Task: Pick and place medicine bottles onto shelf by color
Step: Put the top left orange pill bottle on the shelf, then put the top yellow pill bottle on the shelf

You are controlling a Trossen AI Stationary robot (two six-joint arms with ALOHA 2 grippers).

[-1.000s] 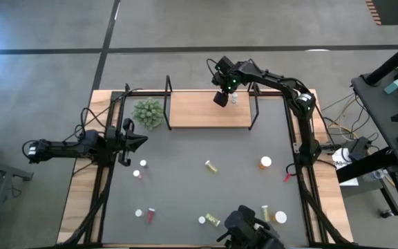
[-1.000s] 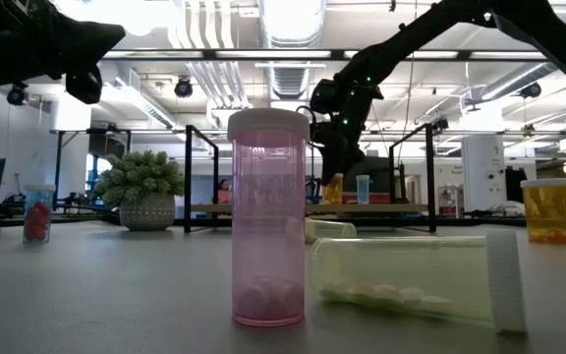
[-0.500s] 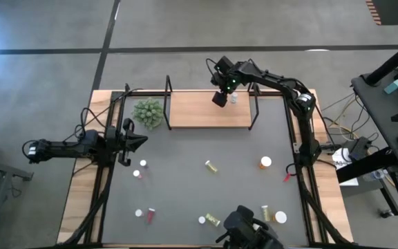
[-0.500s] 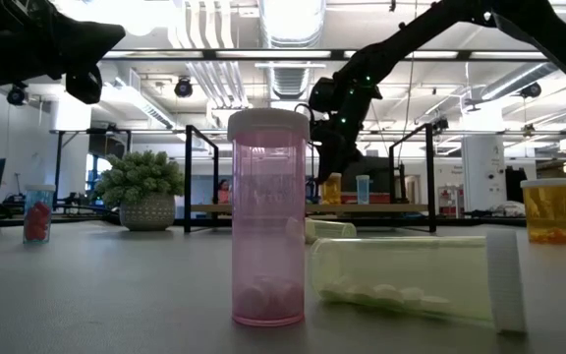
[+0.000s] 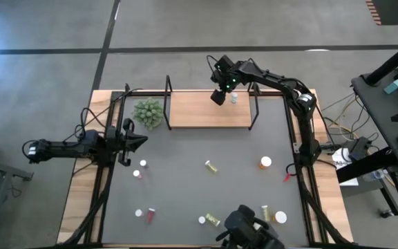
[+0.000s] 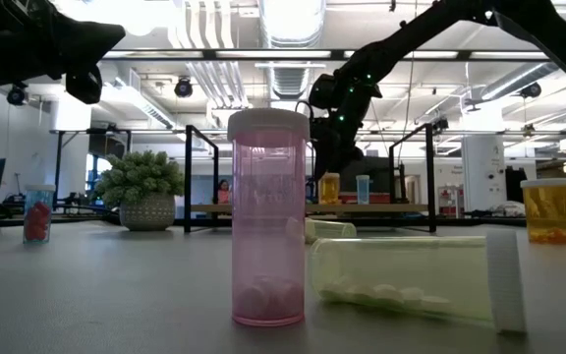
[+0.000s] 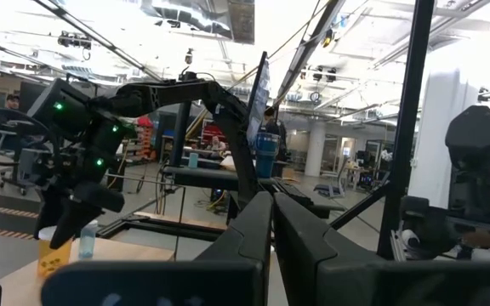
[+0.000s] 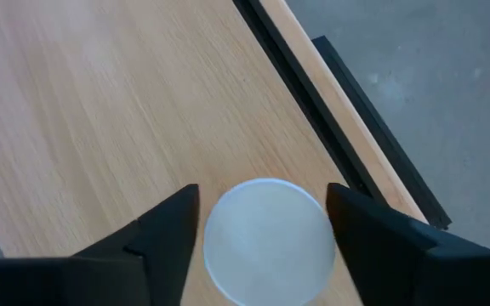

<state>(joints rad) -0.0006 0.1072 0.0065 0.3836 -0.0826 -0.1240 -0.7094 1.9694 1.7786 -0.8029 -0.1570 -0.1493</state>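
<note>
Pink and clear, the nearest medicine bottle stands upright on the dark grey mat with a few pale pills at its bottom, and just beside it a yellow-green bottle lies on its side with a row of white pills inside, while an orange bottle farther off holds orange contents. On the shelf, an orange bottle stands near a small pale blue one, whose contents I cannot make out. The right gripper hovers over the orange bottle's white cap, fingers parted and apparently not touching it; the left gripper, fingers closed on nothing, waits at the table's left edge.
</note>
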